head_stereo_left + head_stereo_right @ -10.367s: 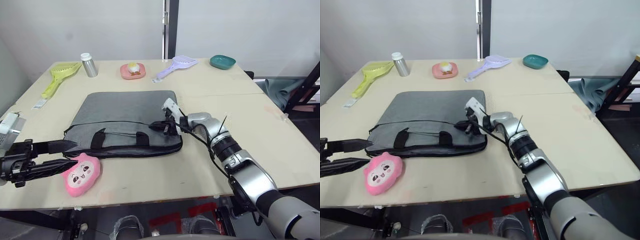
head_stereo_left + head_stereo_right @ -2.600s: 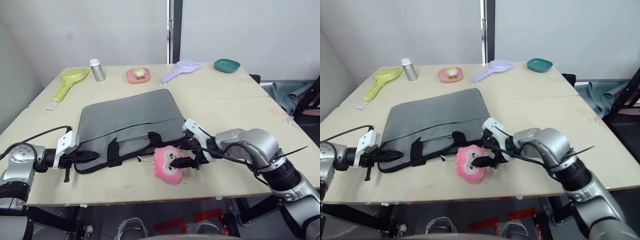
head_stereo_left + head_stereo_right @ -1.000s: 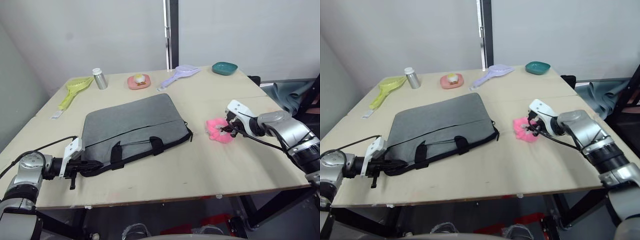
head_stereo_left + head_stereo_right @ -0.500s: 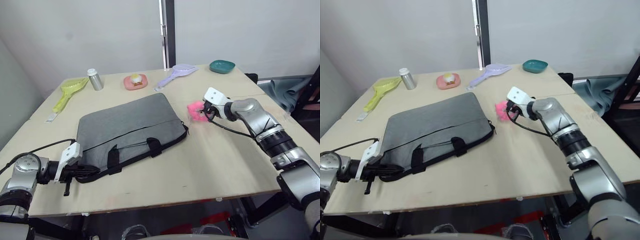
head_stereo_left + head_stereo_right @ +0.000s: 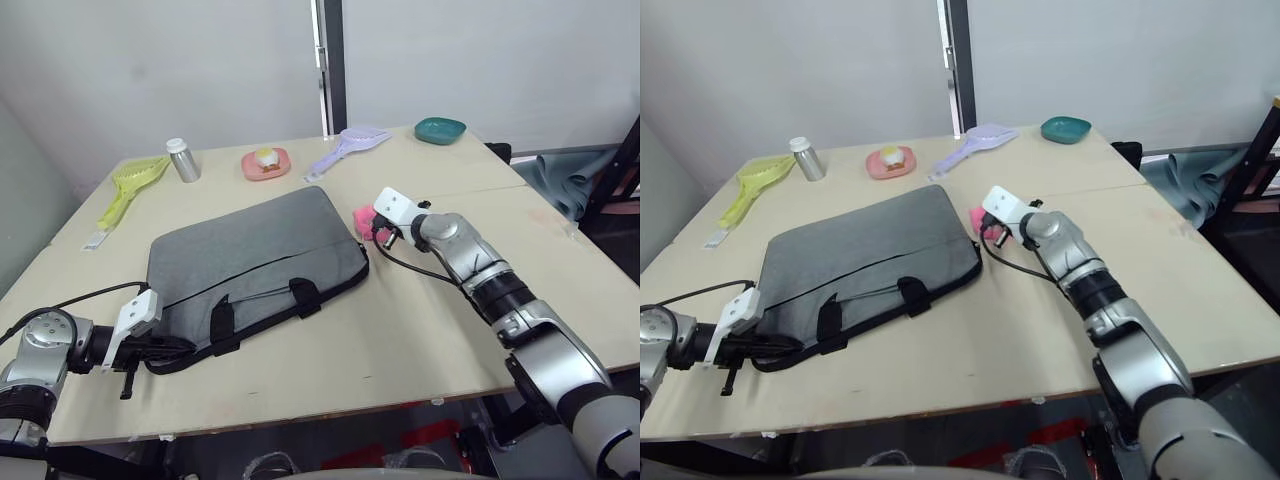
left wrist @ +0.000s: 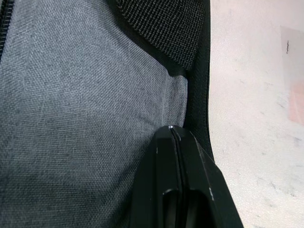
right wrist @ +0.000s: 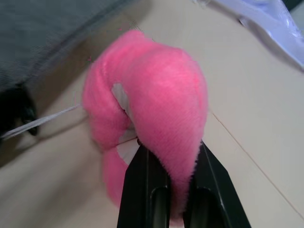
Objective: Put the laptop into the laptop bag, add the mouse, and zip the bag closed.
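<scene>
Bag orientation governs your next move. The laptop bag [image 5: 258, 260] lies flat, its long axis running from the left gripper [image 5: 150, 345] diagonally away toward the right gripper [image 5: 379, 233]. The left gripper's jaws are pressed together at the bag's near black-edged corner; the left wrist view puts the fingertips [image 6: 172, 137] against the fabric, though you cannot confirm whether any of it is pinched. The two strap handles [image 5: 262, 302] lie just beyond and inboard of that gripper, along the bag's front edge.

The right gripper sits just off the bag's far corner, its jaws clamped on the pink plush toy [image 7: 152, 118], which is tied by a string to the bag's zip pull. The left arm is therefore nearer the handle edge; the right is nearer the far end of that edge. Neither laptop nor mouse can be located from these views, so verify bag contents before zipping.
</scene>
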Controlling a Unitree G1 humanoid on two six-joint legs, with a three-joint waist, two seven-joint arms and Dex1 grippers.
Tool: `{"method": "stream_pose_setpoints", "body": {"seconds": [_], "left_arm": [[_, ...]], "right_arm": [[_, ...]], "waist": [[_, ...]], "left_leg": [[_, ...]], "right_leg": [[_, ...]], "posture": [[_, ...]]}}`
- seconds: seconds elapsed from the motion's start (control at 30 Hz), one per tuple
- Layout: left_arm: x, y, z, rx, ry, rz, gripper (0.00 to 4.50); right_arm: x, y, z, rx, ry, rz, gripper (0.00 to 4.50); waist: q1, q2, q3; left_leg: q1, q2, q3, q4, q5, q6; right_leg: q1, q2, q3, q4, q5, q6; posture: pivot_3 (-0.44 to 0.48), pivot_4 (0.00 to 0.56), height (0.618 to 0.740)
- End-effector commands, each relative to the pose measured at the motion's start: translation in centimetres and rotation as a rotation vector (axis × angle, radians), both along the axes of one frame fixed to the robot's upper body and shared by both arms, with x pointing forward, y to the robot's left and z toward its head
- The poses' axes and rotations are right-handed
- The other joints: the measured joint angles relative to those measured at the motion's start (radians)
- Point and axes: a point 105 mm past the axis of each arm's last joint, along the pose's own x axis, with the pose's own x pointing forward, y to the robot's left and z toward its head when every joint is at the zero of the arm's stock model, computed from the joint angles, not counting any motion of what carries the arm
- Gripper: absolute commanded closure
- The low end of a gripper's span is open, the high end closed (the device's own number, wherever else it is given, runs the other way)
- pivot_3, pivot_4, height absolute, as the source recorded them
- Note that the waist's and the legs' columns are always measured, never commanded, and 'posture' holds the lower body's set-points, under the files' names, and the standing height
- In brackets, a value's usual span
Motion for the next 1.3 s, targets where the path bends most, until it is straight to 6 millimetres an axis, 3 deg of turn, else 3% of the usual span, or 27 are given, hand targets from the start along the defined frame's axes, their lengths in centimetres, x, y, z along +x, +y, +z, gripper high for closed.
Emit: {"method": "stream_pose_setpoints", "body": {"seconds": [0.03,0.2,0.3,0.37,0.5,0.6,0.63,0.67,0.77,0.87,0.93,1.03,1.1,1.2,1.3], "left_arm": [[-5.5,-1.3,-6.2,0.045,0.332,-0.069,4.50],[-5.5,-1.3,-6.1,0.035,0.331,-0.053,4.50],[-5.1,-1.3,-5.9,0.022,0.307,-0.027,4.50],[-4.4,-1.4,-5.5,0.011,0.280,-0.005,4.50],[-2.2,-1.3,-3.8,-0.030,0.195,0.064,4.50],[-1.3,-1.3,-1.4,-0.026,0.085,0.034,4.50],[-1.0,-1.3,-0.6,-0.032,0.054,0.034,4.50],[-0.4,-1.4,0.4,-0.049,0.018,0.046,4.50],[0.9,-1.4,3.6,-0.115,-0.066,0.105,3.70],[0.9,-1.4,5.9,-0.142,-0.103,0.113,2.61],[0.8,-1.5,6.5,-0.143,-0.110,0.117,2.03],[0.6,0.1,11.2,-0.177,-0.221,0.202,0.89],[-0.3,1.0,13.1,-0.182,-0.209,0.245,0.13],[-2.1,2.7,14.8,-0.167,-0.139,0.321,0.06],[-3.7,5.9,15.8,-0.094,-0.133,0.452,0.06]], "right_arm": [[1.0,0.2,3.1,0.075,-0.069,-0.032,4.45],[-0.6,0.3,1.4,0.159,0.102,0.018,4.45],[-2.6,0.3,0.2,0.243,0.276,0.071,3.29],[-3.6,0.1,0.5,0.317,0.354,0.088,2.66],[-4.5,-1.5,3.5,0.467,0.426,0.098,1.28],[-4.7,-4.6,6.6,0.533,0.409,0.065,0.20],[-4.8,-5.4,7.1,0.541,0.405,0.053,0.04],[-5.0,-6.2,7.6,0.548,0.408,0.046,0.04],[-5.8,-8.1,9.0,0.565,0.407,0.038,0.00],[-7.1,-8.8,9.8,0.551,0.409,0.081,0.00],[-7.5,-8.9,10.0,0.547,0.409,0.090,0.00],[-9.5,-11.0,11.0,0.531,0.378,0.109,0.00],[-10.6,-11.9,11.3,0.524,0.372,0.114,0.00],[-11.9,-12.8,11.5,0.518,0.364,0.124,0.00],[-13.1,-14.0,11.5,0.506,0.347,0.115,0.00]], "waist": [[0.004,0.000,0.000],[0.010,0.001,0.000],[0.013,0.001,-0.001],[0.014,0.001,-0.001],[0.024,0.000,0.001],[0.039,-0.006,0.008],[0.042,-0.008,0.010],[0.044,-0.011,0.012],[0.051,-0.024,0.021],[0.049,-0.034,0.030],[0.048,-0.042,0.036],[0.049,-0.051,0.043],[0.050,-0.057,0.048],[0.047,-0.057,0.048],[0.043,-0.056,0.049]], "left_leg": [[0.000,0.000,0.000,0.000,0.000,0.000],[0.000,0.000,0.003,-0.002,-0.003,0.001],[0.000,0.000,0.005,-0.002,-0.005,0.001],[0.000,0.000,0.006,-0.002,-0.006,0.002],[0.000,0.000,0.007,-0.002,-0.006,0.002],[0.000,0.000,0.007,-0.001,-0.006,0.002],[-0.001,0.000,0.007,-0.001,-0.006,0.002],[-0.001,0.001,0.007,-0.001,-0.006,0.002],[-0.002,0.003,0.007,-0.001,-0.006,0.001],[-0.014,0.004,0.005,0.003,-0.007,0.002],[-0.020,0.006,0.003,0.008,-0.007,0.003],[-0.026,0.012,0.000,0.017,-0.008,0.009],[-0.033,0.020,-0.007,0.025,-0.011,0.006],[-0.033,0.021,-0.008,0.025,-0.013,0.004],[-0.032,0.021,-0.008,0.025,-0.014,0.004]], "right_leg": [[0.000,0.000,0.000,0.000,0.001,-0.001],[-0.001,0.000,0.002,-0.002,0.001,-0.001],[-0.001,0.000,0.003,-0.003,0.000,-0.001],[-0.001,0.000,0.003,-0.004,0.000,-0.001],[-0.001,0.000,0.004,-0.004,0.000,-0.001],[-0.002,0.000,0.004,-0.004,0.000,-0.001],[-0.002,0.000,0.004,-0.004,0.000,-0.001],[-0.002,0.000,0.004,-0.004,0.000,-0.001],[-0.005,0.002,0.002,-0.005,0.000,-0.002],[-0.012,0.003,0.000,-0.004,0.001,-0.004],[-0.018,0.005,-0.001,-0.003,0.002,-0.005],[-0.019,0.010,-0.004,-0.004,0.004,-0.006],[-0.019,0.016,-0.011,-0.004,0.005,-0.008],[-0.019,0.017,-0.012,-0.004,0.005,-0.008],[-0.018,0.018,-0.011,-0.003,0.002,-0.013]], "posture": [[0.000,0.150,0.740],[0.000,0.150,0.740],[0.000,0.150,0.740],[0.000,0.150,0.740],[0.000,0.150,0.740],[0.000,0.150,0.740],[0.000,0.150,0.740],[0.000,0.150,0.740],[0.000,0.150,0.740],[0.000,0.150,0.740],[0.000,0.150,0.740],[0.000,0.150,0.740],[0.000,0.150,0.740],[0.000,0.150,0.740],[0.000,0.150,0.740]]}}
